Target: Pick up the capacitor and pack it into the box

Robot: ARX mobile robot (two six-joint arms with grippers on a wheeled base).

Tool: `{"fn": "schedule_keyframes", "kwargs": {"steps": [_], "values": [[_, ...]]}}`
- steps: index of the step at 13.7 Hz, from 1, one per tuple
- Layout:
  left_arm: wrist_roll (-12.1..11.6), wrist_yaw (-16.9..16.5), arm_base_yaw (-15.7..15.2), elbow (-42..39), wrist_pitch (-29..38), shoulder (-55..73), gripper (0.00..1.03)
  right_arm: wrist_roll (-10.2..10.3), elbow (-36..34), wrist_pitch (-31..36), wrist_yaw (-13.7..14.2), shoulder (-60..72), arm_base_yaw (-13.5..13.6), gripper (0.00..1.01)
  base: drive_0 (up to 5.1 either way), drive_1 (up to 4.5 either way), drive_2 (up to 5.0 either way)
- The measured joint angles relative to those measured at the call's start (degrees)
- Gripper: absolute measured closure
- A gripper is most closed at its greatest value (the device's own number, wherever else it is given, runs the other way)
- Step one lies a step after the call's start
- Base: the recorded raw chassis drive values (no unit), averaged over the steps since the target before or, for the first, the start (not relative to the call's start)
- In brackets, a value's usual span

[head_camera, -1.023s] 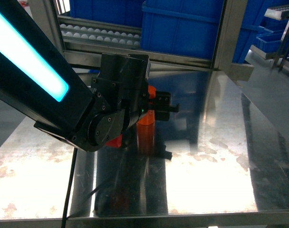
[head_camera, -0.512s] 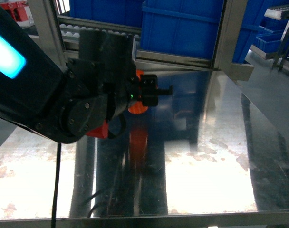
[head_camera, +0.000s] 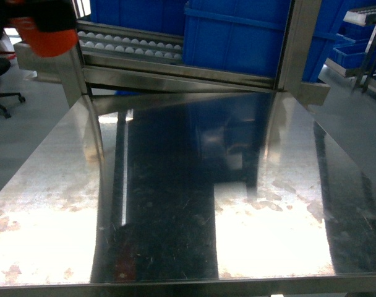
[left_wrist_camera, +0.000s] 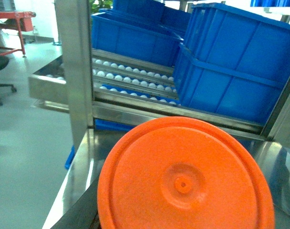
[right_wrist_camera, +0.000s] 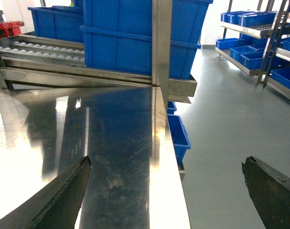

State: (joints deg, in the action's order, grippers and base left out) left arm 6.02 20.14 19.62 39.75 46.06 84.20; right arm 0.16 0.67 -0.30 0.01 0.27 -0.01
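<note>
Blue bins [head_camera: 237, 37] on a roller rack stand behind the shiny steel bench [head_camera: 194, 204] in the head view, where an orange capacitor [head_camera: 47, 34] shows at the top left corner, under a dark part of the left tool. From the left wrist, the capacitor's round orange end [left_wrist_camera: 185, 176] fills the lower frame; that tool clamps it. From the right wrist, the right tool [right_wrist_camera: 169, 191] hangs spread wide over the bench edge [right_wrist_camera: 135, 157]. No pink box appears.
</note>
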Motion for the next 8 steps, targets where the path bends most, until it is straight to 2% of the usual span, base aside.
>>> {"fn": "schedule_keyframes", "kwargs": {"steps": [3,7,8], "values": [[0.00,1.25,-0.22,-12.22,-5.73,-21.09,0.59,0.00,0.00,0.00,-0.02,0.00,0.00,0.03,0.0,0.00,0.0],[0.00,1.27,-0.22,-12.24,-5.81,-22.73,0.59,-0.02,0.00,-0.02,0.00,0.00,0.00,0.03,0.0,0.00,0.0],[-0.87,0.00,-0.61,-11.89,-10.03,-24.06,0.59,-0.02,0.00,-0.02,-0.02,0.00,0.00,0.03,0.0,0.00,0.0]]}}
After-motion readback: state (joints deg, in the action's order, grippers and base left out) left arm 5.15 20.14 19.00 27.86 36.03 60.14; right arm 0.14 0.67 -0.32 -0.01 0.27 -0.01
